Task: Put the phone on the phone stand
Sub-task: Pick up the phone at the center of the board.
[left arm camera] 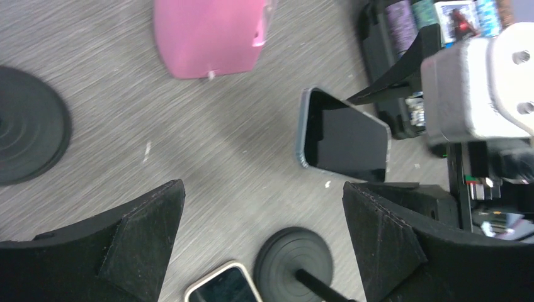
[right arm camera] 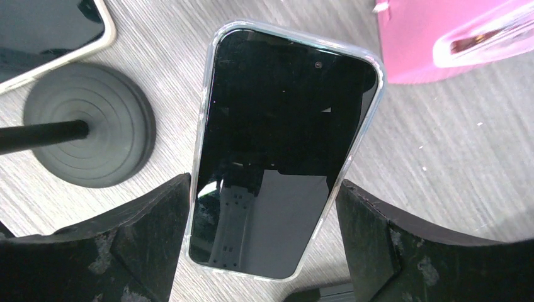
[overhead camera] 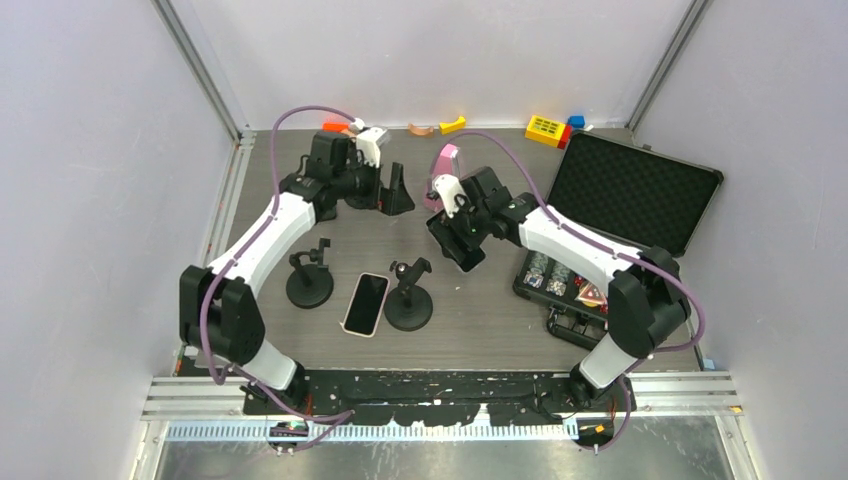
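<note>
The phone (right arm camera: 283,151) (flat, stiff, probably slippery glass) is seen held above the table (right arm camera: 453,157) between the jaws of the right gripper (right arm camera: 261,251), a stand (right arm camera: 88,135) at nine o'clock, and is pinched by its long edges.

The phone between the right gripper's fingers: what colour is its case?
Clear, around a black screen; the right wrist view shows it best.

Both arms: white link shells, black joint housings, purple cable looped along each from base to wrist. Left gripper (overhead camera: 392,190) and right gripper (overhead camera: 455,245) have black wedge fingers (right arm camera: 145,236), matte and scuffed, on white printed mounts; two screw holes visible at 3 o'clock in left wrist view
</note>
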Motion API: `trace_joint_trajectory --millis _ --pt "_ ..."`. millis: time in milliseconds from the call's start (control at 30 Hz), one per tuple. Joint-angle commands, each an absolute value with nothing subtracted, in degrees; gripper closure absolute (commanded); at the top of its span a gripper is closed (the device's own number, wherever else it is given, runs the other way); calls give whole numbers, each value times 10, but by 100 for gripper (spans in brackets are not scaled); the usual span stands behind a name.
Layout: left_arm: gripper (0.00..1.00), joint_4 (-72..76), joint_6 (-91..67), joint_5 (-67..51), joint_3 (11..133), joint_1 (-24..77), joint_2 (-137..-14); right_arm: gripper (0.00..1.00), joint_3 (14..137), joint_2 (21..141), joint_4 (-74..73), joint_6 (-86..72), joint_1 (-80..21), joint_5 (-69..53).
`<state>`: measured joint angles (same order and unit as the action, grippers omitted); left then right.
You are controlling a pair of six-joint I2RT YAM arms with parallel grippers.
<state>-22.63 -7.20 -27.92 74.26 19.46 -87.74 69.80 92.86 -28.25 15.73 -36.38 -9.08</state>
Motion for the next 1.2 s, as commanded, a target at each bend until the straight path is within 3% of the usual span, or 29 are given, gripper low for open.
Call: trace_joint_trajectory --millis 0,367,633,800,1167 --pt "0 -250 -129 -384 802 192 -907 81 743 877 -269 167 -367 -116" --pt "13 -257 -251 -511 900 195 -1023 81 762 853 -284 169 -368 -126" --pt "19 -259 -296 -533 926 216 -1078 81 763 840 -287 164 -371 -129" --pt "31 -241 -333 -570 924 219 -1095 81 762 835 -288 168 -371 -124" --pt "49 -224 -347 -575 891 228 -1085 81 750 833 -281 179 -371 -103"
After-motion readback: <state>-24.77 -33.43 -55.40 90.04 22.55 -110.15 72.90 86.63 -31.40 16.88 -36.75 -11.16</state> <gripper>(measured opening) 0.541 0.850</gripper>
